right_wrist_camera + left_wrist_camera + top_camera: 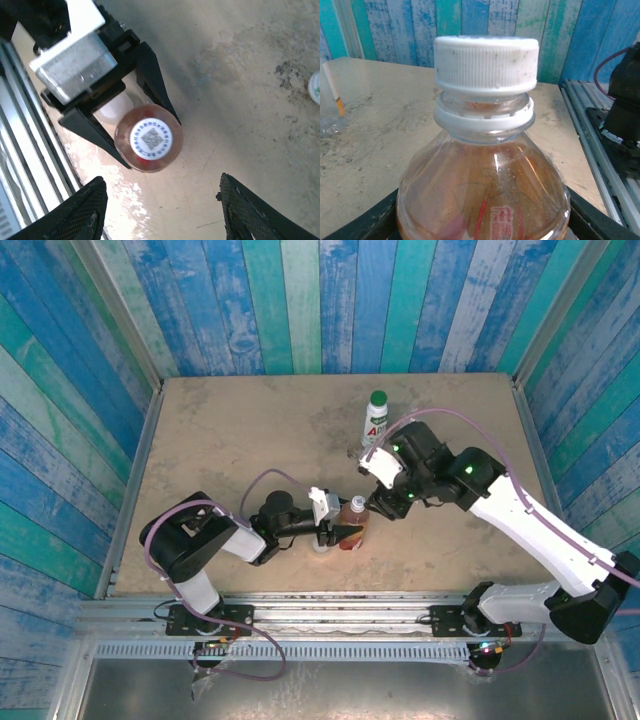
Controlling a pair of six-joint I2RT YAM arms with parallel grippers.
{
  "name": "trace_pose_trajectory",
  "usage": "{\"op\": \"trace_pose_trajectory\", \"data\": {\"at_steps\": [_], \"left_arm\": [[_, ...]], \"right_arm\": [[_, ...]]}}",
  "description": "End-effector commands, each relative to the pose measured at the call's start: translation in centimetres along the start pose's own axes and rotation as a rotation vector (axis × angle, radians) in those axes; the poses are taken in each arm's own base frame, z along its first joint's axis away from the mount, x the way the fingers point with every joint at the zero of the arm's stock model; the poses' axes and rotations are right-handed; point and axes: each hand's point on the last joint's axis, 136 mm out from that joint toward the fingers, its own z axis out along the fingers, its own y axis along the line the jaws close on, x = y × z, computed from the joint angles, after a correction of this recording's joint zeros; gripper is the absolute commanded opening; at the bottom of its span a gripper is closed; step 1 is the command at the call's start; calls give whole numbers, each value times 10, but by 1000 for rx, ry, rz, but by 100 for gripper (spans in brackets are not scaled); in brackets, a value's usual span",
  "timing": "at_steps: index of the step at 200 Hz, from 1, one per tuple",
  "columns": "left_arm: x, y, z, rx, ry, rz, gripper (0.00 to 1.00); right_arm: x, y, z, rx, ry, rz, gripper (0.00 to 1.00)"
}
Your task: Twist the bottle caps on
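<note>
Left end effector [150, 143] clamps smooth amber bottle [485, 190], ribbed white cap [486, 60] on; right end effector [160, 182] spread wide above cap, clear.

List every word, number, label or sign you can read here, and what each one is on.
Nothing reads clearly.
On the amber bottle: red characters low on its label, blurred and cut off at the frame edge, unreadable.
On the cap of that bottle: a square scan code inside a blue ring, no legible letters.
On the white bottle: red lettering on the label, too small to read.
</note>
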Motion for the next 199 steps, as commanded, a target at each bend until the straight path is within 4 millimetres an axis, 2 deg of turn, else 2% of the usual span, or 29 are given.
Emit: {"op": "trace_pose_trajectory", "data": {"at_steps": [1, 24, 60, 95, 199], "left_arm": [[18, -9, 0, 53, 68, -17, 63], [21, -9, -1, 54, 88, -6, 62], [23, -10, -3, 55, 102, -7, 63], [25, -12, -3, 58, 108, -12, 62], [25, -11, -4, 53, 105, -18, 63]], "right_arm": [[2, 22, 1, -157, -43, -286, 60], [3, 27, 5, -216, -15, -396, 58], [5, 27, 16, -270, 44, -451, 52], [1, 26, 25, -291, 58, -447, 47], [4, 15, 40, -268, 117, -425, 40]]}}
